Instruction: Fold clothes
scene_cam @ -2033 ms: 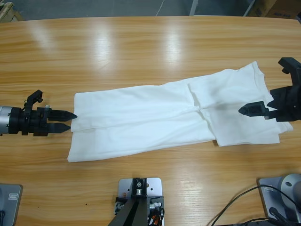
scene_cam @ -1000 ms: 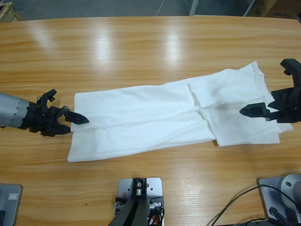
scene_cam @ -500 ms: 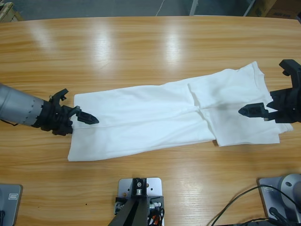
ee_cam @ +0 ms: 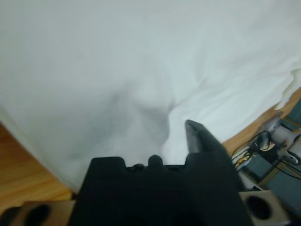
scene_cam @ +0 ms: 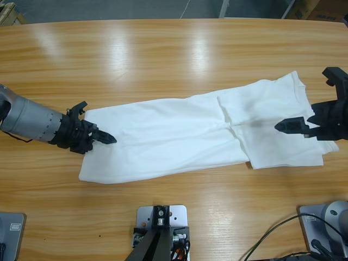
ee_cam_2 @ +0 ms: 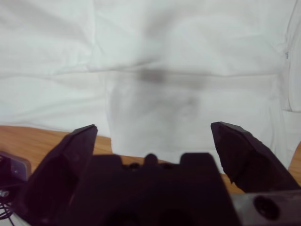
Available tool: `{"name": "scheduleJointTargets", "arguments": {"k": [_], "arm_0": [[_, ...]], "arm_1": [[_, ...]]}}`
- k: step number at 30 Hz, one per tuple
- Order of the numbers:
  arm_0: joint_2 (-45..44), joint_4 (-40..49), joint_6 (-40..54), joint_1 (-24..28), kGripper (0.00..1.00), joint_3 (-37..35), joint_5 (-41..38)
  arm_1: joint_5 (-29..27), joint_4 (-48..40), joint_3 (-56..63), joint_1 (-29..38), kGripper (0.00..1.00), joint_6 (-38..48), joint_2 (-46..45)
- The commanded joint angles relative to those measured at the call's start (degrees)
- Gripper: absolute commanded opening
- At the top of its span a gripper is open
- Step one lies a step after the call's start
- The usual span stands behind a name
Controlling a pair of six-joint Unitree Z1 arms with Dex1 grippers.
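Long wooden desk [scene_cam: 174,60] stretching across the whole high view, glossy with light patches. Spread along its middle, the white T-shirt [scene_cam: 179,136], folded lengthwise into a long band, running from lower left up toward the right edge, wider and layered at the right end. Faint crease line down its length; one flap edge showing near the middle right.

Coming in from the left edge, the silver left arm [scene_cam: 30,120], angled slightly downward toward the cloth. At its tip, the left gripper [scene_cam: 103,138], right on the shirt's left end, just over the fold line. In the left wrist view, only one black jaw showing on top of the fabric, the other hidden under a raised hump of cloth, so pinching the T-shirt's edge layer between them. Fabric puckered and lifted just ahead of the gripper body there.

On the right side, the right gripper [scene_cam: 288,126] poised above the shirt's wide end, pointing left, its black body partly off the picture's edge. In the right wrist view [ee_cam_2: 155,136], jaws spread wide apart, white cloth filling the space between them, nothing held. Grey shadow of the gripper lying on the fabric ahead. Strip of bare desk visible just below the cloth's hem in that view.
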Motion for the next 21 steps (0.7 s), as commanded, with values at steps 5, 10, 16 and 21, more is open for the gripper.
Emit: {"name": "scheduleJointTargets", "arguments": {"k": [5, 10, 16, 21], "arm_0": [[-1.1, 9.6, 2.8, -0.3, 0.0, 1.9, 10.3], [-5.6, 23.2, 7.2, 2.8, 0.0, -2.5, 13.8], [-10.8, 34.9, 12.8, 12.7, 0.0, -6.7, 16.5], [-10.7, 40.4, 16.2, 20.1, 0.0, -12.2, 16.8]], "arm_1": [[-0.4, -1.6, 2.6, 0.3, 1.0, 0.7, 2.3], [0.4, -2.9, 2.7, 0.3, 1.0, 0.7, 3.2], [1.1, -4.6, 3.1, 0.3, 0.998, 0.7, 4.4], [1.5, -5.2, 3.0, 0.3, 0.996, 0.8, 4.6]]}}
